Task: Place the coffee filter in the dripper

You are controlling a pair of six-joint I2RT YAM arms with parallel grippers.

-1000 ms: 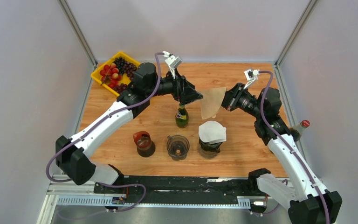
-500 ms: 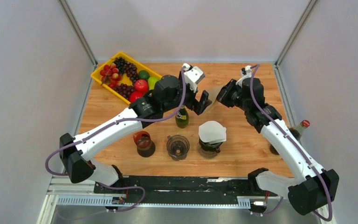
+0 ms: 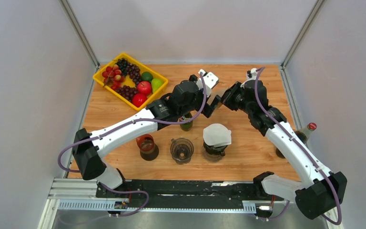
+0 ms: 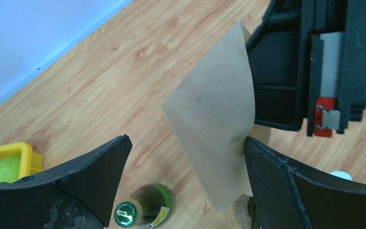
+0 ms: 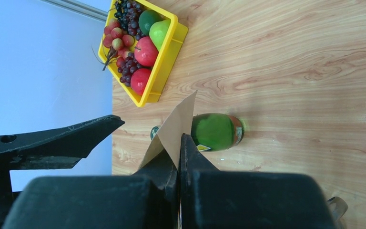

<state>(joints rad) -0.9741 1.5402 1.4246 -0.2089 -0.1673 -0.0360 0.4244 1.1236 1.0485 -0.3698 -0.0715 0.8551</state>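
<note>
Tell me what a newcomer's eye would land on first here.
First, the brown paper filter, held in the air over the far middle of the table. It is pinched in the right hand, and the open left hand straddles it. Next come the bright yellow fruit tray in the far left corner and the white dripper sitting on a glass pot with a dark collar near the front.
</note>
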